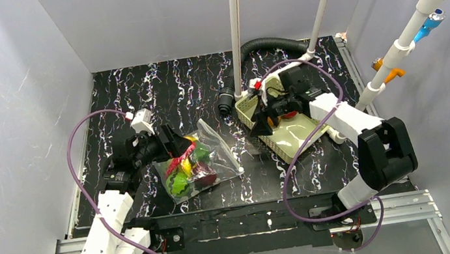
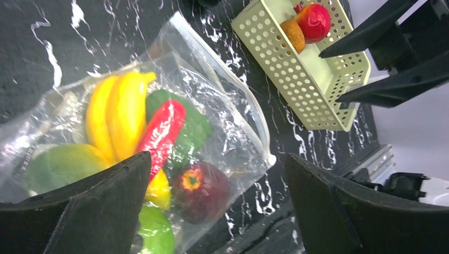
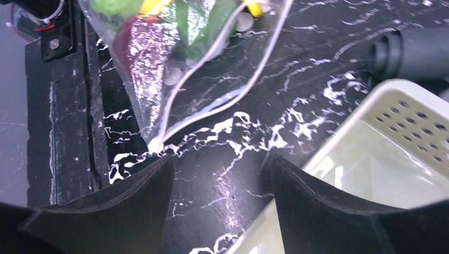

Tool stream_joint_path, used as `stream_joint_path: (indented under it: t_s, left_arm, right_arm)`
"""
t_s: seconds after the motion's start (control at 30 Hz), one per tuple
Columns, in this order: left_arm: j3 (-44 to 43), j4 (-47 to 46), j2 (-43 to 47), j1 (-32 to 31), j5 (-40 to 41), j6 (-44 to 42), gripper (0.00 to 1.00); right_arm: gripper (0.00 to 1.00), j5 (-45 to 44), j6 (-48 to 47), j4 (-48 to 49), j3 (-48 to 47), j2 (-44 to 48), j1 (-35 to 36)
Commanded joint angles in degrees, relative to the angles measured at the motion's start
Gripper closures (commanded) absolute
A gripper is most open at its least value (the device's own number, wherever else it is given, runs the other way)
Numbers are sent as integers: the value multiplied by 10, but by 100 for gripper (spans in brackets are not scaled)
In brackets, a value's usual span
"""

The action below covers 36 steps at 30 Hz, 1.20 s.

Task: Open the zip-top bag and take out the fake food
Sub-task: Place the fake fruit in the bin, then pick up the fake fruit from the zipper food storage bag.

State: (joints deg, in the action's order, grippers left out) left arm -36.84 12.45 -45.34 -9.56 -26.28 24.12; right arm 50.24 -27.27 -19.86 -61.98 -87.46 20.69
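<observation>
Your left gripper (image 1: 176, 146) hovers spread wide and empty over the left end of the bag (image 1: 213, 155). The bag lies on the table (image 1: 138, 86) with the food (image 2: 119, 114) inside, zip edge toward the basket (image 1: 293, 138). A red fruit (image 2: 314, 21) lies in the basket. Your right gripper (image 1: 263, 120) hangs parted and empty above the basket's left edge.

fake food (image 1: 187, 169) inside zip-top bag (image 1: 220, 148), basket (image 1: 294, 135) to its right
</observation>
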Motion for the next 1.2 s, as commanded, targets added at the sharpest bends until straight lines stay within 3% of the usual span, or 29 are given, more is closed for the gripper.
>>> stream_joint_path:
  t_s: [0.0,0.07,0.13,0.17,0.27,0.4,0.47,0.53,0.6,0.7,0.73,0.93,1.07,1.17]
  left_arm:
    - [-65,70,-14,-62,84,74,4]
    - [-117,120,-46,-146,203,110,3]
    - [-210,202,-160,-277,379,199,2]
    - [-296,297,-256,-331,487,260,3]
    - [-435,374,-424,-367,558,313,5]
    - [-523,419,-550,-377,586,318,13]
    - [-553,426,-612,-383,589,307,26]
    - [-557,427,-629,-383,591,302,33]
    - [-551,414,-636,-383,591,291,46]
    - [-533,389,-632,-383,585,271,78]
    - [-527,380,-631,-383,583,265,83]
    - [-482,323,-586,-383,537,163,99]
    - [-407,226,-487,-383,478,88,100]
    - [-389,208,-438,-384,441,48,100]
  right_arm:
    - [27,-14,31,26,3,-3,43]
    - [27,-37,64,52,3,-12,64]
    - [28,-61,103,69,-6,-22,74]
    - [28,-84,109,66,-13,-16,71]
    - [28,-80,120,79,-5,9,25]
    - [28,-69,129,84,-2,15,-10]
    - [28,-60,129,83,-3,12,-10]
    - [28,-56,126,80,-3,12,-10]
    - [28,-50,124,78,-4,12,-10]
    - [28,-32,125,76,-4,8,-10]
    - [28,-25,125,76,-3,6,-10]
    - [28,8,128,75,-3,0,-10]
    - [28,45,137,79,-2,-3,-10]
    - [28,62,130,71,-5,1,-11]
